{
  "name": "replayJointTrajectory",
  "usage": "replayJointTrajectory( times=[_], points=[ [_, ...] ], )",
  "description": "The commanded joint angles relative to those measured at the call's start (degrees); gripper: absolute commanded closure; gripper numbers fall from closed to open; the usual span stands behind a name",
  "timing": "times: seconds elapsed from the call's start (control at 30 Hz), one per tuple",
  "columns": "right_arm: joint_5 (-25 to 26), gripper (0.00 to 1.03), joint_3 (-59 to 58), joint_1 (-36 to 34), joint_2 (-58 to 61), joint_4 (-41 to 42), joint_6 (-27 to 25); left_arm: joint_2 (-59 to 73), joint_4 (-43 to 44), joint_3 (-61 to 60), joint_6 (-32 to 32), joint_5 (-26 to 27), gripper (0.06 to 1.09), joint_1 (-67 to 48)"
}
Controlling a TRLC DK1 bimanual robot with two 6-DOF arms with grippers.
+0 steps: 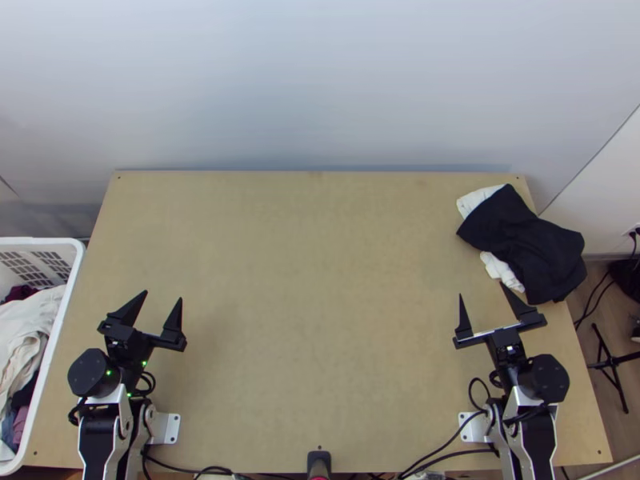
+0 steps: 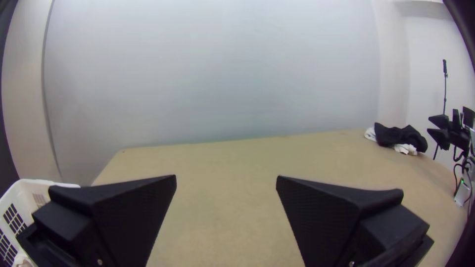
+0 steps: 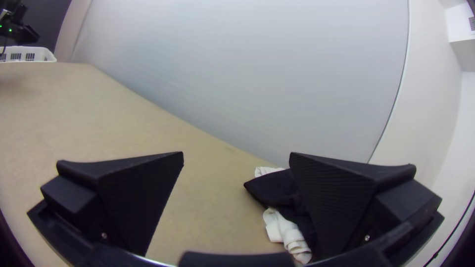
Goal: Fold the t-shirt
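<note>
At far R corner of the table (image 1: 320, 280), black cloth (image 1: 524, 240) lies bunched on white cloth (image 1: 500, 270), which pokes out at two spots; can't tell if either's the t-shirt. Part of the black cloth extends past the table's R edge. Next out, R gripper (image 1: 482, 290) is nr the pile's near side, fingers set wide apart w/ tabletop visible btwn them. R wrist view has one finger partly in front of the pile. Well apart, at the table's L side, L gripper (image 1: 163, 295) also has its fingers wide, tabletop btwn. Just beside the table's L edge is a white basket (image 1: 40, 240) w/ pale cloth (image 1: 28, 320) heaped inside, plus dark red cloth (image 1: 20, 293) nr its far end. Pale wall (image 1: 320, 80) is behind the table; black stand (image 1: 612, 362) is on the floor to the R.
</note>
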Motion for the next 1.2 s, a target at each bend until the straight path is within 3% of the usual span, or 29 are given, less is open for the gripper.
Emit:
replayJointTrajectory(
  times=[0.0, 0.4, 0.63, 1.03, 1.1, 1.17],
  points=[
    [0.00, 0.03, -0.07, 0.39, -0.06, -0.01, 0.48, 0.01, 0.13, 0.09, -3.47, 0.00, 0.10, -0.71],
    [0.00, 0.03, 0.02, 0.39, -0.06, -0.01, 0.48, 0.01, 0.49, 0.01, -5.22, 0.09, 0.10, -1.67],
    [0.00, 0.03, 0.02, 0.48, 0.03, -0.01, 0.48, -0.08, 0.84, 0.01, -5.75, 1.14, 0.10, -16.26],
    [0.00, 0.03, 0.46, 4.43, -0.23, 0.34, 0.04, 0.01, 0.93, -0.08, -5.05, 0.17, 0.10, -10.64],
    [0.08, 0.03, 0.90, 2.85, -0.23, 1.75, -1.36, -0.08, 1.28, -0.08, -4.34, 0.00, 0.10, -10.64],
    [0.00, 0.03, 0.99, -0.67, -0.23, 3.51, 1.89, 0.01, 1.28, 0.01, -3.73, 0.00, 0.10, -10.64]
  ],
)
